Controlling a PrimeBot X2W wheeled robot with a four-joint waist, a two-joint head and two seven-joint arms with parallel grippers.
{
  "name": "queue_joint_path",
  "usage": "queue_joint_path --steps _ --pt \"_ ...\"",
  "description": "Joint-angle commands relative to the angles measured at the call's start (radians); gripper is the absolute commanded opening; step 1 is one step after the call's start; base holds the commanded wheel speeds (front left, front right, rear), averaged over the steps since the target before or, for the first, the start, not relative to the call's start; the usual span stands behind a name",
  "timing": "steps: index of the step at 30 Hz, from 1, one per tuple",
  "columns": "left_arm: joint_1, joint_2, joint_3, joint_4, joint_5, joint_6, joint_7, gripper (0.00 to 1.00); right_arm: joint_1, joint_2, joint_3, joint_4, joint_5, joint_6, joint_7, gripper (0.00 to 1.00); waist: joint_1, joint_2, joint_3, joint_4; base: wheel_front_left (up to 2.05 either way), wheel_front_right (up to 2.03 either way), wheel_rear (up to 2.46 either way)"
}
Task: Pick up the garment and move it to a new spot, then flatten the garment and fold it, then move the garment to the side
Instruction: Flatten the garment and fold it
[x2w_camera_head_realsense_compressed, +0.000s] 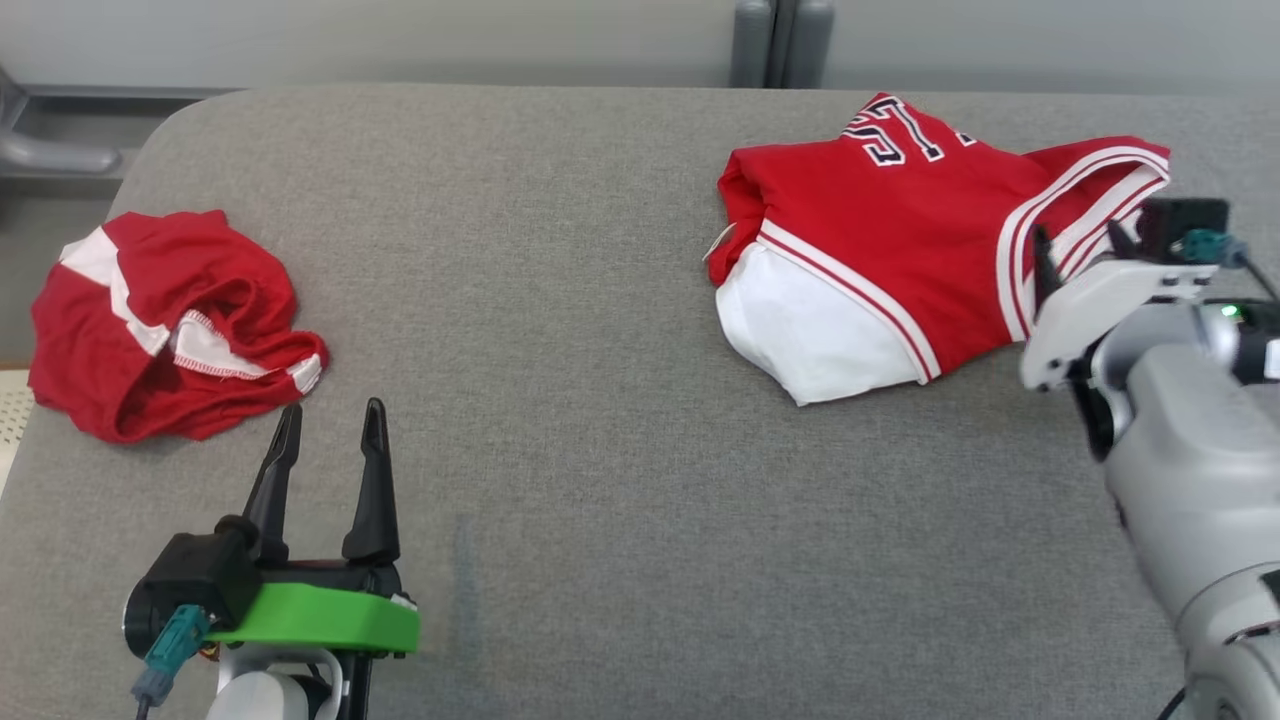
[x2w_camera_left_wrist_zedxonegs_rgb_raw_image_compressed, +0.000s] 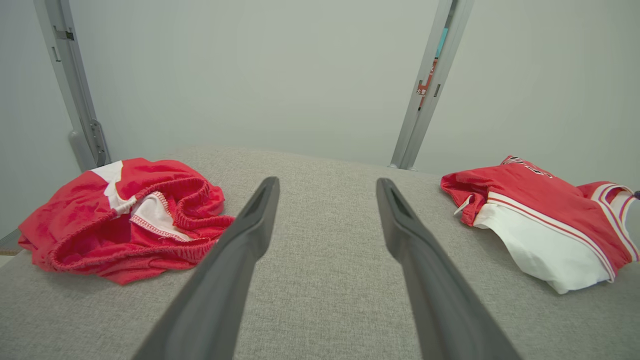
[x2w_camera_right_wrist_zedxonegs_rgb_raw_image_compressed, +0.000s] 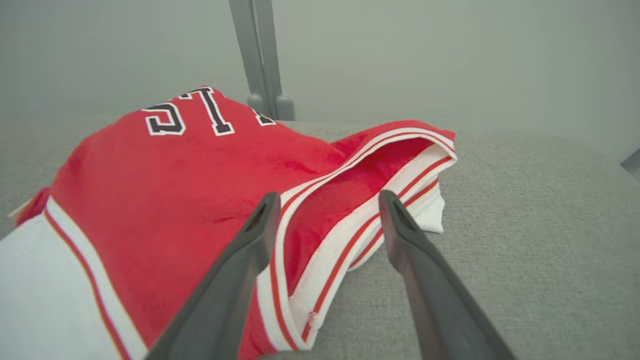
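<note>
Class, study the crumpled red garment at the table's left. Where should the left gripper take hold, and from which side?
Probably the garment's raised, gathered elastic band, approached from the robot's near side: that ridge stands proud and faces the open left gripper.

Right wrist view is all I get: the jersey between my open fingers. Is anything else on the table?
Observer: Yes. A crumpled pair of red and white shorts lies at the left end of the table, well apart from the jersey.
Operator: And where is the left gripper?
Observer: The left gripper is open over bare table. Its tips are close to the shorts and it holds nothing.
</note>
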Motion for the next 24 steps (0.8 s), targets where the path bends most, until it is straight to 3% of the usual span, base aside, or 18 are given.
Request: queue_joint_path --steps 1,7,16,24 --pt "0.015 0.002 0.008 0.002 0.011 -0.001 -0.001 1.00 0.031 0.025 0.010 -0.016 0.018 -0.001 -0.009 1.00 0.0000 0.0000 -0.031 -0.033 0.00 0.00 0.00" --pt "0.024 0.000 0.013 0.001 0.014 0.000 -0.001 1.00 0.163 0.134 0.084 -0.109 0.085 -0.001 0.005 1.00 0.0000 0.0000 -0.037 -0.051 0.00 0.00 0.00" --pt "0.023 0.000 0.015 -0.003 0.020 -0.001 -0.001 1.00 0.269 0.167 0.168 -0.253 0.137 -0.001 0.077 1.00 0.0000 0.0000 -0.027 -0.044 0.00 0.00 0.00" --pt "0.012 -0.001 0.006 0.002 0.017 -0.002 -0.001 1.00 0.250 0.172 0.070 -0.257 -0.014 -0.001 0.147 1.00 0.0000 0.0000 -0.015 -0.022 0.00 0.00 0.00"
